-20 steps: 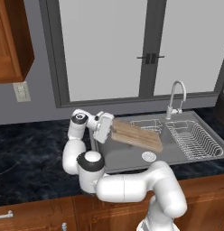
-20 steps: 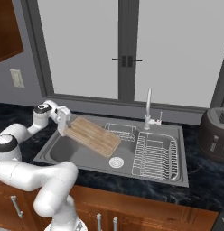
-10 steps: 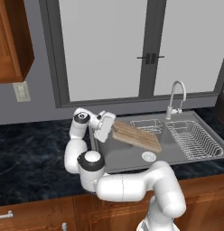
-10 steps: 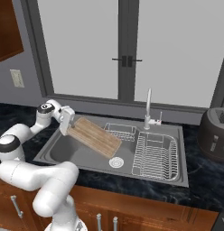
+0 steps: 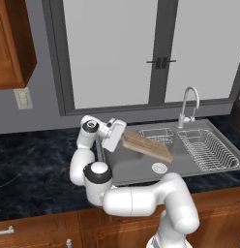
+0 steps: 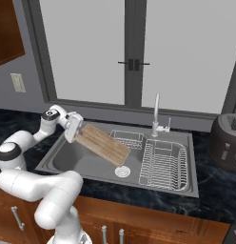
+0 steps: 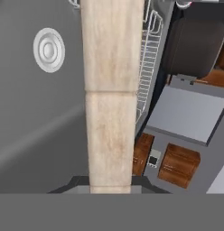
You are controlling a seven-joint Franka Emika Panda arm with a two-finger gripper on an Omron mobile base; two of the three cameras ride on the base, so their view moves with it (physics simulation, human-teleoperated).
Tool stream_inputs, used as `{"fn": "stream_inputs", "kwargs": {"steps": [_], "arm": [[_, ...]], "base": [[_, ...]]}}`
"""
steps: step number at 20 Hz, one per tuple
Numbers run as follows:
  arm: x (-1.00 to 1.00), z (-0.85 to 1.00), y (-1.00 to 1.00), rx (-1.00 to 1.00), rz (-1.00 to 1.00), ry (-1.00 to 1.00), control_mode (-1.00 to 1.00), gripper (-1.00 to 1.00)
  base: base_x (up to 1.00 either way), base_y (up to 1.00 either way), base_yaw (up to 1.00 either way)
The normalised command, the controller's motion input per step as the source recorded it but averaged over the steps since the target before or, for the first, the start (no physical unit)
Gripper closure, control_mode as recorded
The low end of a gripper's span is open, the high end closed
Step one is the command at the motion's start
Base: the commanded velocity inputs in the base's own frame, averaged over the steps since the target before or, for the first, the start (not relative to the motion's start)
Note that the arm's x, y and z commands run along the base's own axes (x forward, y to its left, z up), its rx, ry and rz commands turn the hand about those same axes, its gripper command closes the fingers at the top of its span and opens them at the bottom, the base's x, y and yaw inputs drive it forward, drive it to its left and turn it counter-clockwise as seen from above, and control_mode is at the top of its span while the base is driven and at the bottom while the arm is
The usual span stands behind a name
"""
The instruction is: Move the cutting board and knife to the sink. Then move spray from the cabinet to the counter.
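At the left of the left base view, the reddish-brown wooden wall cabinet [image 5: 13, 43] is seen above the black marble-look tabletop [image 5: 35, 164]; its interior cannot be judged, and no spray bottle or knife can be made out. Further right, the end effector [image 5: 118, 137] is closed on one end of the flat light-tan wooden cutting board [image 5: 147, 145], which is held tilted, its far end sloping down over the grey metal sink [image 5: 136, 169]. Whether that far end touches the basin floor cannot be told.

The task is judged to be in its first stage: the board has been brought over the basin but has not yet been released. The knife remains to be moved, and afterwards the spray is to be taken from the cabinet to the tabletop.

In the right base view, the board [image 6: 102, 143] is shown with straight grain lines along its length and rounded corners, lying between the left wall of the sink [image 6: 53, 159] and the wire dish rack [image 6: 165, 164]. In the hand view, the board [image 7: 111, 90] runs straight away from the camera as a pale, faintly mottled strip, with the round drain [image 7: 49, 49] beside it.
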Motion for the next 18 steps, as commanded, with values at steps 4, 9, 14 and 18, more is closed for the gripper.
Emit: {"fn": "stream_inputs", "kwargs": {"steps": [4, 9, 14, 18], "arm": [[0.15, -0.26, -0.13, 0.05, 0.09, 0.00, -1.00, 1.00], [0.13, -0.27, -0.15, 0.07, 0.08, 0.00, -1.00, 1.00], [0.05, -0.32, -0.14, 0.09, 0.07, 0.00, -1.00, 1.00], [0.02, -0.32, -0.18, 0.10, 0.06, -0.01, -1.00, 1.00]], "base": [[0.00, 0.00, 0.00], [0.00, 0.00, 0.00], [0.00, 0.00, 0.00], [0.00, 0.00, 0.00]]}}
